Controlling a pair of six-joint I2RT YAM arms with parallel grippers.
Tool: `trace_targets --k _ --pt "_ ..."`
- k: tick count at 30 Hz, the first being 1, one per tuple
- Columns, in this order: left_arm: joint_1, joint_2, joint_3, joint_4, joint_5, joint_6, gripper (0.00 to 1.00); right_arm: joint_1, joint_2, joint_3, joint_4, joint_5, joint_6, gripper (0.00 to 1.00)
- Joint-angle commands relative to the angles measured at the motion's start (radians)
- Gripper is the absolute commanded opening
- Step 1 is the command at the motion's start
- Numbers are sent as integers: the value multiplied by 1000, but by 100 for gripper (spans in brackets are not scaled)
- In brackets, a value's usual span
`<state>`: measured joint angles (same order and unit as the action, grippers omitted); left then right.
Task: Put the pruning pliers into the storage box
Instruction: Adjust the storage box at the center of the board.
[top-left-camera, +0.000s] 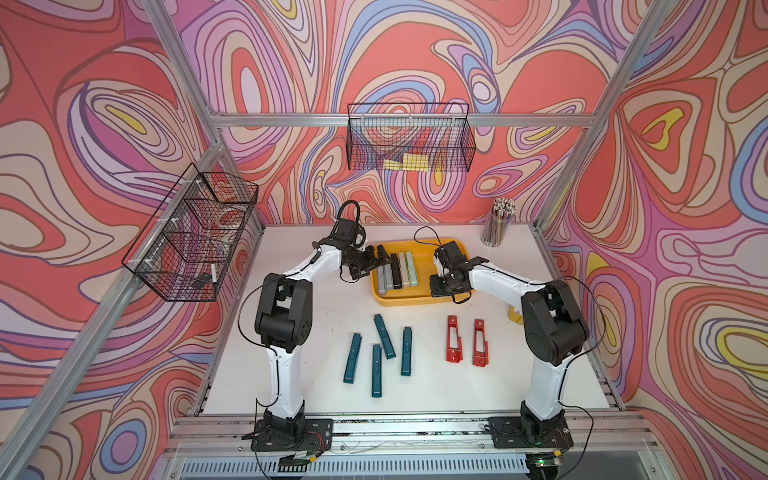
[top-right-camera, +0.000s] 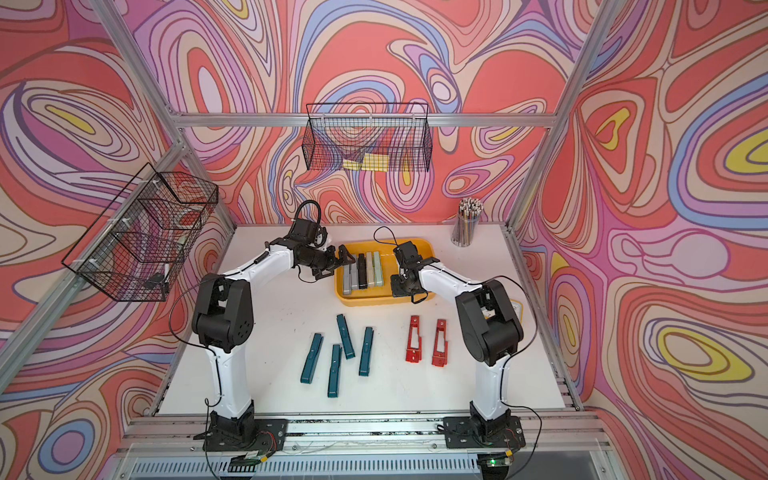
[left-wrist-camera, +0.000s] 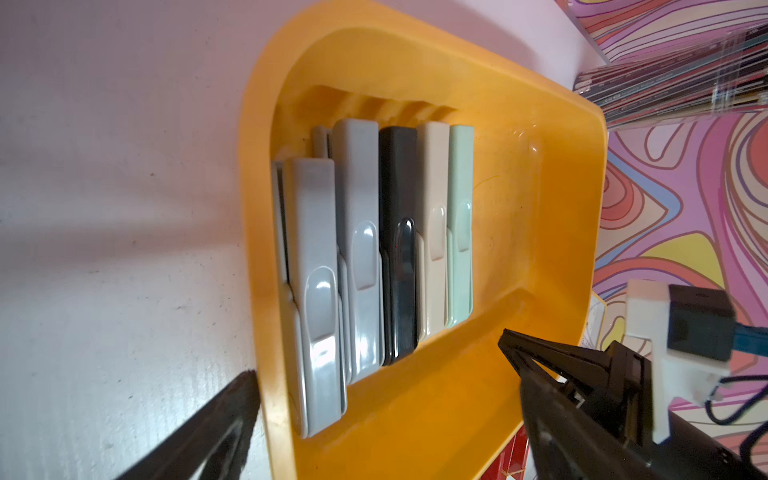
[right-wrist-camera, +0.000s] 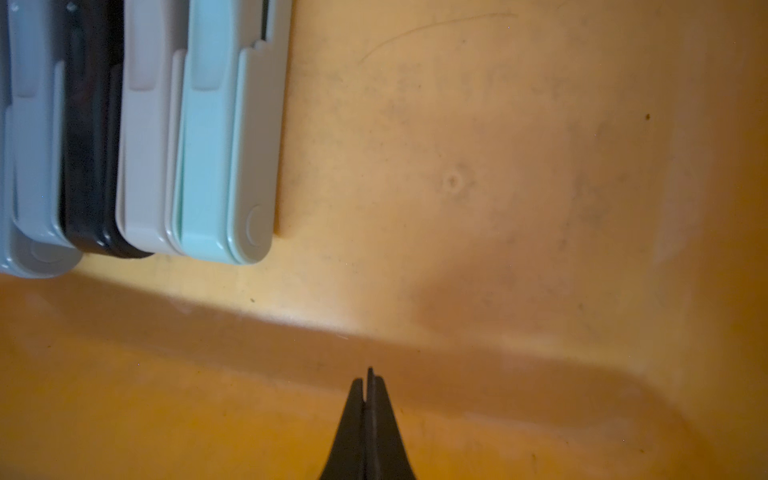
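Note:
The yellow storage box (top-left-camera: 419, 300) (top-right-camera: 386, 300) sits mid-table at the back. In it five pruning pliers lie side by side: two grey (left-wrist-camera: 316, 291), one black (left-wrist-camera: 399, 249), one beige (left-wrist-camera: 432, 232), one mint (right-wrist-camera: 205, 145). On the table in front lie several teal pliers (top-left-camera: 384, 336) and two red slotted ones (top-left-camera: 454, 338). My left gripper (left-wrist-camera: 376, 353) (top-left-camera: 374, 264) hovers open over the box's left edge, straddling the grey pliers' ends and holding nothing. Over the box's bare right part, my right gripper (right-wrist-camera: 370, 374) (top-left-camera: 444, 286) points down, shut and empty.
A clear cup of pencils (top-left-camera: 498, 224) stands at the back right corner. Black wire baskets hang on the back rail (top-left-camera: 407, 137) and the left rail (top-left-camera: 191, 237). A yellow object (top-left-camera: 515, 313) shows partly behind the right arm.

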<state>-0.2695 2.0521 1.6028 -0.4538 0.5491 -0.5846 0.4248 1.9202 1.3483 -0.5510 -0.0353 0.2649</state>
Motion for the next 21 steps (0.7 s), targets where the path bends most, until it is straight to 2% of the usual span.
trace_targets --k 1,7,10,15,18,21 --pt "-5 -45 -39 27 1 -1 99 8 -45 -34 -21 -7 27 0" --pt "-6 -72 -97 74 24 -26 99 20 -103 -53 -46 25 40 0" --pt "-7 -90 -124 83 16 -22 99 31 -140 -32 -67 100 35 0" --pt "-6 -141 -126 -47 -145 38 99 67 -197 30 -98 172 48 0" --pt "-5 -211 -178 -74 -217 62 99 135 -205 41 -131 199 95 1" --pt "-5 -287 -231 -99 -216 78 99 219 -230 -8 -126 223 188 18"
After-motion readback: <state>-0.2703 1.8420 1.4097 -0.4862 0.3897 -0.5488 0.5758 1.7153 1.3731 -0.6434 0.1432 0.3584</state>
